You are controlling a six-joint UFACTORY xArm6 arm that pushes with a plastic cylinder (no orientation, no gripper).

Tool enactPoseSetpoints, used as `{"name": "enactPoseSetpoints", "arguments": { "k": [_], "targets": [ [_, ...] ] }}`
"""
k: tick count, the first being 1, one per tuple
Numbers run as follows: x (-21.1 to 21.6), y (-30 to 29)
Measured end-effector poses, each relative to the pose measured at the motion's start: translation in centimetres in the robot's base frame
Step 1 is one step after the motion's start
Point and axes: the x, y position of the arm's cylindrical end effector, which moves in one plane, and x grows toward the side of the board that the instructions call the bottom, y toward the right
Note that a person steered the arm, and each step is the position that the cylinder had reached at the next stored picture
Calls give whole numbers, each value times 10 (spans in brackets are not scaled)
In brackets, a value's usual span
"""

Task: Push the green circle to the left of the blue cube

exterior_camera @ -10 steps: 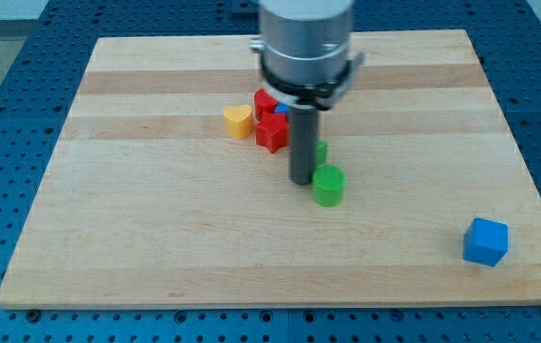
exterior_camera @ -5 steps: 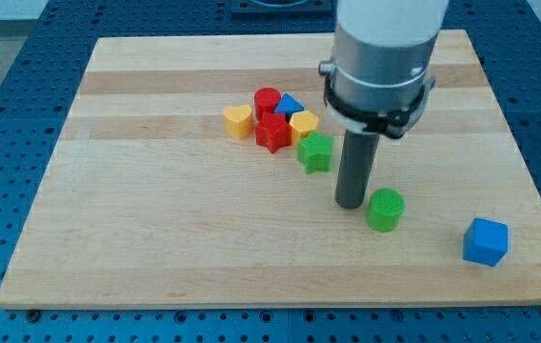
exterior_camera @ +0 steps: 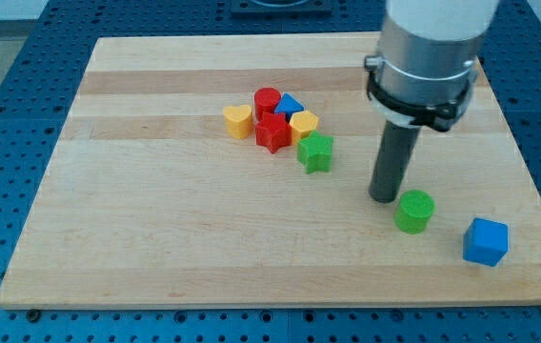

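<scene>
Contact matters most now: the tip (exterior_camera: 384,198) sits just beside the green circle (exterior_camera: 414,211), on its upper-left, with the blue cube (exterior_camera: 486,241) near on the view's right. No fingers exist on this rod, so a short, gentle nudge toward the cube should do, stopping before the two blocks touch.

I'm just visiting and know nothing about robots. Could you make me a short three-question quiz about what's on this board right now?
1. True or false: the green circle already touches the blue cube.
2. My tip sits on which side of the green circle? A) the view's left B) the view's right C) directly below it
3. Fill in: the block nearest the cluster's lower right is a green ____.

Key: 1. False, a gap of bare board separates them. 2. A, just to the upper left. 3. star.
</scene>
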Motion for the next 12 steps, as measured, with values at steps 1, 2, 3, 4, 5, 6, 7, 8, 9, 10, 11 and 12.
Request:
{"name": "enactPoseSetpoints", "arguments": {
  "k": [1,2,3,4,5,6,7,8,9,10,11,12],
  "targets": [
    [12,4],
    [21,16],
    [28,36],
    [29,44],
    [29,40],
    [32,8],
    [32,6],
    [32,6],
    [32,6],
    [40,-13],
    [53,-66],
    [34,-120]
  ]
}}
